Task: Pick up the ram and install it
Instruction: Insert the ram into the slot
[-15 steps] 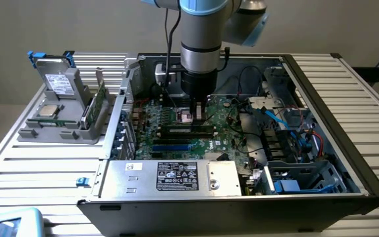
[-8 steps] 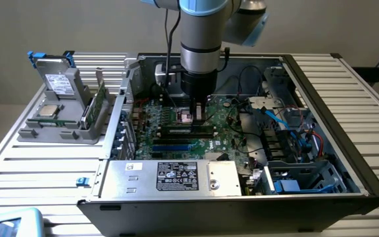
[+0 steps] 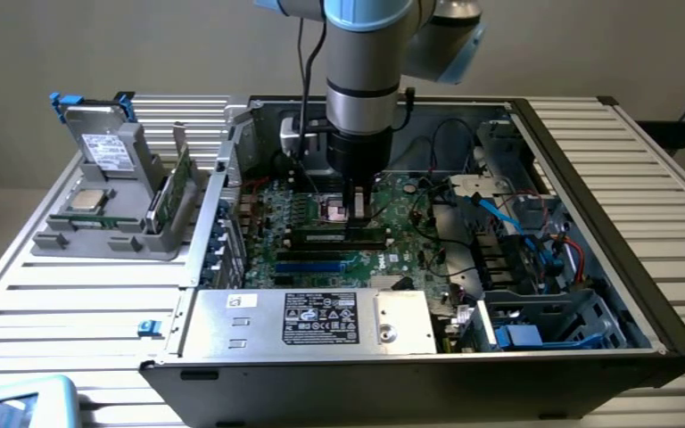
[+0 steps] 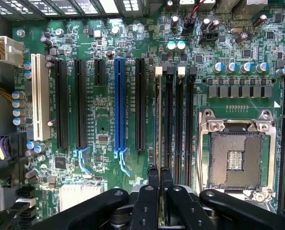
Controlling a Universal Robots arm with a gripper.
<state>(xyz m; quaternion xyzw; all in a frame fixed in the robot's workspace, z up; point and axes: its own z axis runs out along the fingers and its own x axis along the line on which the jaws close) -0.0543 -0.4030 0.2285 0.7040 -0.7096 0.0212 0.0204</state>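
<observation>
Closest in, the gripper has its two black fingers drawn almost together, pinching the thin top edge of the ram. The stick (edge-on, a pale line) stands in the memory slot just beside the long black expansion slots. Near it lies the open CPU socket. From the exterior view, the arm reaches straight down into the computer case.
</observation>
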